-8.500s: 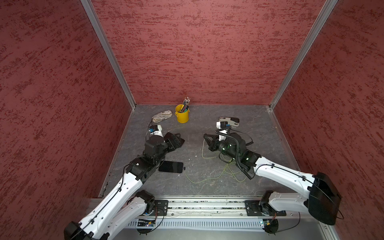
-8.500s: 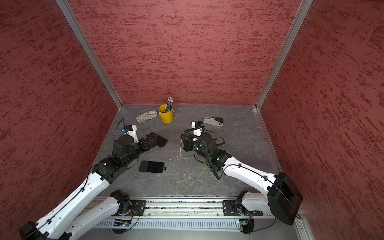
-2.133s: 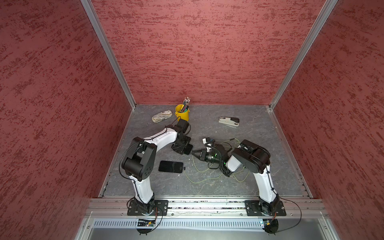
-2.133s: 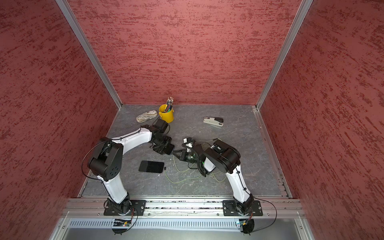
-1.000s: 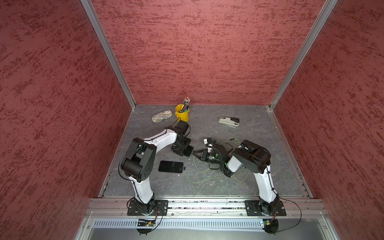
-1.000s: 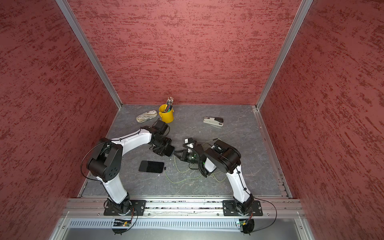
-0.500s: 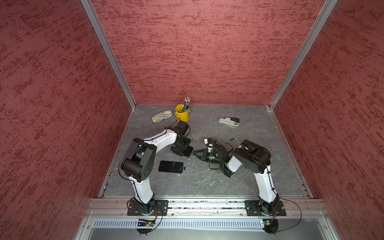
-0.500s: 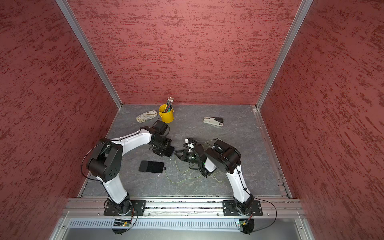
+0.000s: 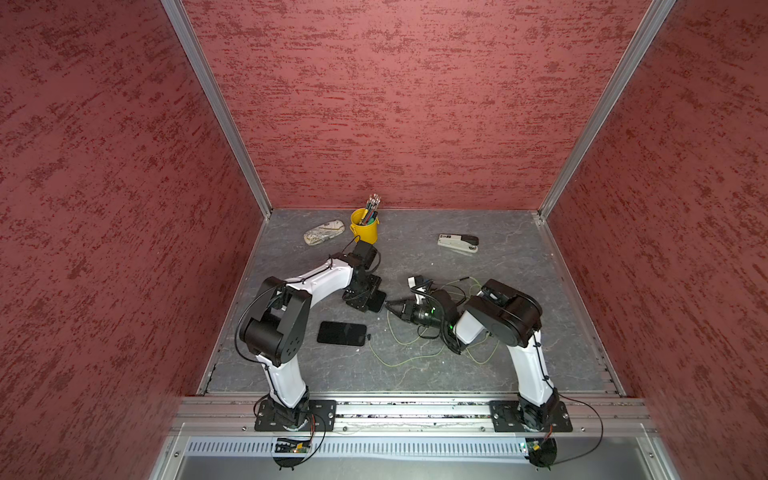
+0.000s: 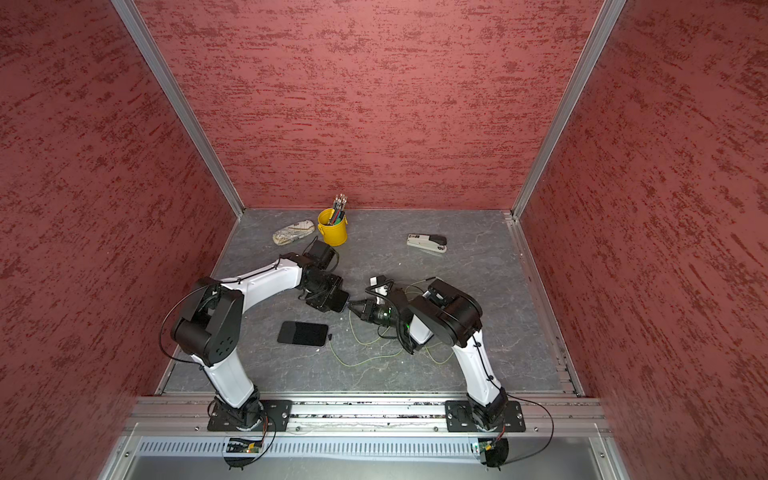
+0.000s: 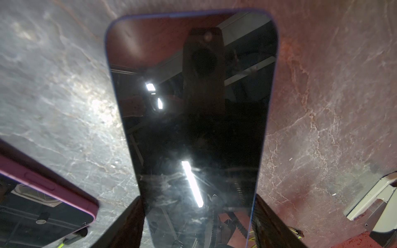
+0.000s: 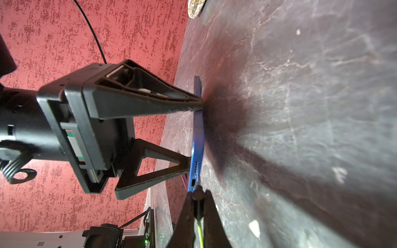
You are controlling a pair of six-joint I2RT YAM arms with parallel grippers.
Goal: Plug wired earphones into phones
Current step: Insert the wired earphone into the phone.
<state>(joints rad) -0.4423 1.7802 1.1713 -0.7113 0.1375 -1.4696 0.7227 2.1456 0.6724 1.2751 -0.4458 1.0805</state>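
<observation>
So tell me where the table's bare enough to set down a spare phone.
Bare: the table between the stapler and the right wall, and the front strip between the green cables and the rail. Crowded: the centre, where the left gripper holds a blue-edged phone, the right gripper a plug, beside the other phone.

I had the white left arm [image 9: 320, 278] stretched forward, wrist bent down, the black left claw [image 9: 365, 297] clamped wide across a flat black blue-edged phone [image 11: 193, 107]. The white right arm [image 9: 530, 370] sat folded low, the black right claw [image 12: 197, 200] pinched tight on a small black plug [image 12: 197, 193].
</observation>
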